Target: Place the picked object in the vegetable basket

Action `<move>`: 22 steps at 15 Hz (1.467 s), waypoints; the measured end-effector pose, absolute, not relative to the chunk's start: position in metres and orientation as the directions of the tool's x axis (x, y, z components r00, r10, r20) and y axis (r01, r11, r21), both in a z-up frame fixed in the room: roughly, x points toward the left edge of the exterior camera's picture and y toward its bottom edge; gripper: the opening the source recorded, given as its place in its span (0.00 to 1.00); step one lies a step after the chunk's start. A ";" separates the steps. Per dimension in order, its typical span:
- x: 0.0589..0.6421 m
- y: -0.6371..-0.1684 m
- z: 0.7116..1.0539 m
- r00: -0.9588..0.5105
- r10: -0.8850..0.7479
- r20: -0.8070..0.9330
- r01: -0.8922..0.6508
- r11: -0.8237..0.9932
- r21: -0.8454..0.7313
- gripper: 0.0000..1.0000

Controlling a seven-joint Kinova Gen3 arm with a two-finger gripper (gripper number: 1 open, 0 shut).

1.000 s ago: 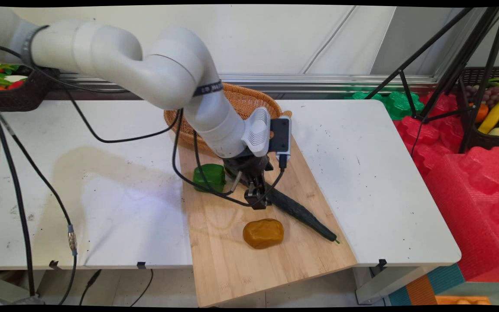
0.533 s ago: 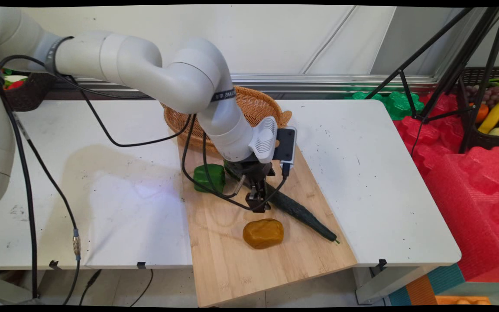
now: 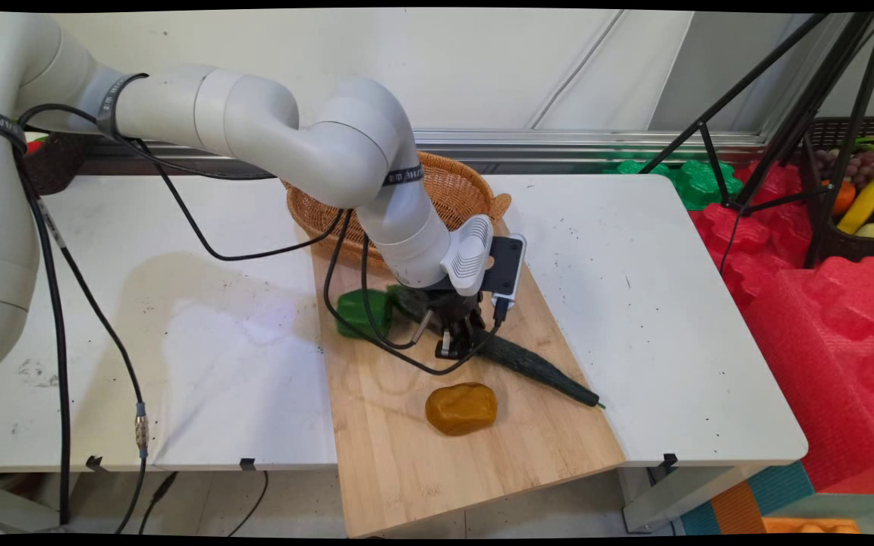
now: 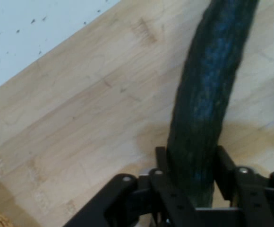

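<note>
Between the jaws (image 4: 192, 175) lies a long dark green cucumber (image 4: 208, 99), clamped across its width, one black finger (image 4: 161, 163) pressed to one flank and the other to the opposite flank. Seen from the main view, the jaws (image 3: 458, 345) grip the cucumber (image 3: 536, 368) partway along its length; one end runs away from them toward the white worktop's (image 3: 634, 303) right side, its thin stem tip reaching the edge of the wooden cutting board (image 3: 422, 447), while the other end passes under the wrist. Whether the cucumber rests on the board or is held just off it cannot be told.

Just beside the jaws, on their left and under the hanging black cables (image 3: 346, 303), sits a green bell pepper (image 3: 357, 312) on the board. Nearer the camera than the jaws, and apart from them, lies a brown-orange potato (image 3: 461, 408). Behind the wrist, at the board's far end, stands a woven wicker basket (image 3: 452, 189).
</note>
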State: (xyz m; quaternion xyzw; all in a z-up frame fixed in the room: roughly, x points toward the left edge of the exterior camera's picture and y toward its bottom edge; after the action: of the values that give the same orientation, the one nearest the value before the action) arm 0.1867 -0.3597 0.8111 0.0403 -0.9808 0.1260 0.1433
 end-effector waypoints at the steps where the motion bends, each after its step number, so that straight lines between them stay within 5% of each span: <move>1: 0.187 -0.359 0.811 -0.957 -0.034 0.290 -0.107 0.965 -0.240 0.00; 6: 0.189 -0.347 0.834 -0.953 0.036 0.302 -0.062 0.949 -0.310 0.00; 11: 0.206 -0.335 0.893 -0.932 0.079 0.354 -0.093 0.892 -0.443 0.00; 16: 0.261 -0.327 0.940 -0.915 -0.008 0.403 -0.232 0.828 -0.511 0.00; 22: 0.340 -0.341 0.953 -0.912 -0.136 0.388 -0.354 0.741 -0.571 0.00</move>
State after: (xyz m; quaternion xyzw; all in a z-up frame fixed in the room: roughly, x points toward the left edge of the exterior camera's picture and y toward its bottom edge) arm 0.3403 -0.3414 0.9526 0.1333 -0.9187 0.3344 0.1626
